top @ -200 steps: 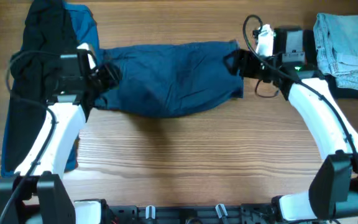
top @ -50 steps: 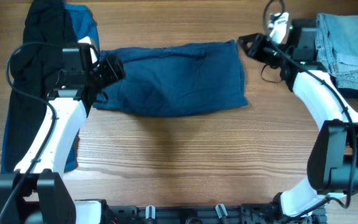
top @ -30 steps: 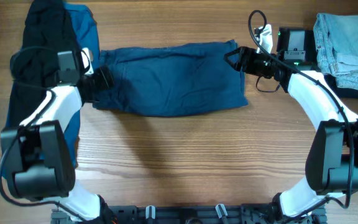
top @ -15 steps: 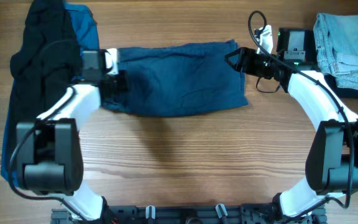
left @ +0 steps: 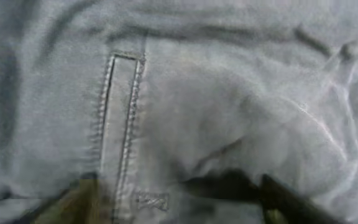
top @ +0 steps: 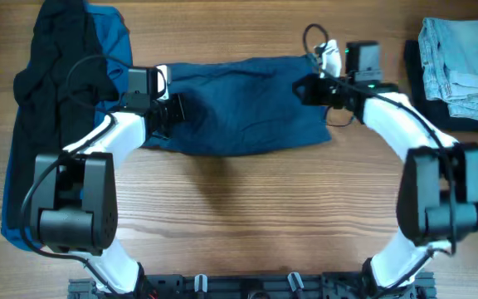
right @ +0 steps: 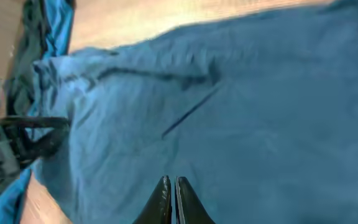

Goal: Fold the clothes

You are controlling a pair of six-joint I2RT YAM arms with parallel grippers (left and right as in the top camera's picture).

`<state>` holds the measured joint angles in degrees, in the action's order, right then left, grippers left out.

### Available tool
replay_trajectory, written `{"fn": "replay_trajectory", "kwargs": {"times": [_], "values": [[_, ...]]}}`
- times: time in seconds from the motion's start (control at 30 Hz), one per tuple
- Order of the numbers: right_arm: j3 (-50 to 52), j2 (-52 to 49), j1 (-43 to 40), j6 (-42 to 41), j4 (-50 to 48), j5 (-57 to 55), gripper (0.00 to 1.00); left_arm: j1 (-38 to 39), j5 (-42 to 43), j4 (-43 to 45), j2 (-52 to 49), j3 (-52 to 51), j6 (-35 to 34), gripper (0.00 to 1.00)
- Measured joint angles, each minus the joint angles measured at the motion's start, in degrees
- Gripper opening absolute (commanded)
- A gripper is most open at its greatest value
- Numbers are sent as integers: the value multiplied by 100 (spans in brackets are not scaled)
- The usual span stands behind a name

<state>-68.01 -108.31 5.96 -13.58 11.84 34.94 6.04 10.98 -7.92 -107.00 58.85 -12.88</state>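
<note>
**Blue shorts folded once, more clothes waiting**

Blue cloth lies in the middle of the wooden table (top: 239, 224). It is the dark blue shorts (top: 239, 108), stretched out in a long strip from left to right. I think they are folded over once, because the strip looks thick and tidy. It is wide, so I think it needs one more fold, end to end.

The left gripper (top: 175, 108) is on the left end of the shorts. From its own camera I can see its fingers (left: 291, 205) far apart, low over the cloth, near a stitched pocket slit (left: 120, 118). Its jaws are wide open and I see nothing held in them.

The right gripper (top: 299, 90) is at the right end of the shorts, near the top corner. Its jaws are squeezed tight together, well above the cloth. I cannot see any cloth caught between them.

Further out, on the left side of the table, a black piece (top: 56, 75) and a brighter blue piece (top: 110, 33) lie in a loose heap. They do not look folded. On the far right a pale denim piece (top: 459, 54) sits in a neat square, so that one looks done.

So I think the job is partly done: one piece finished, one halfway, and the heap waiting.
</note>
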Motion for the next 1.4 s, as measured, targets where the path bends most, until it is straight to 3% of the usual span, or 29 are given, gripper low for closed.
{"fn": "replay_trajectory", "kwargs": {"times": [0.17,0.5,0.8,1.13,1.17,1.2,1.27,1.4], "values": [[4,-673,90,-109,-221,-50,4,0,-2,-42,472,-2,-186,100],[4,-929,92,-173,-114,-955,4,0,0,-111,1998,0,-380,100],[-201,-890,221,-173,273,-2096,4,0,0,-369,2020,0,-382,100],[-262,-892,-481,-127,361,-2190,5,-2,-76,-675,2017,0,-380,100],[-291,-896,-483,-127,415,-2190,23,-2,-87,-682,2000,0,-380,100],[-319,-903,-483,-125,468,-2184,61,0,-98,-697,1980,0,-380,100],[-498,-911,-487,-107,798,-1976,71,0,-131,-743,1794,0,-382,100],[-916,-907,-511,186,1762,-1567,72,-15,-131,-756,1307,0,-380,100]]}}
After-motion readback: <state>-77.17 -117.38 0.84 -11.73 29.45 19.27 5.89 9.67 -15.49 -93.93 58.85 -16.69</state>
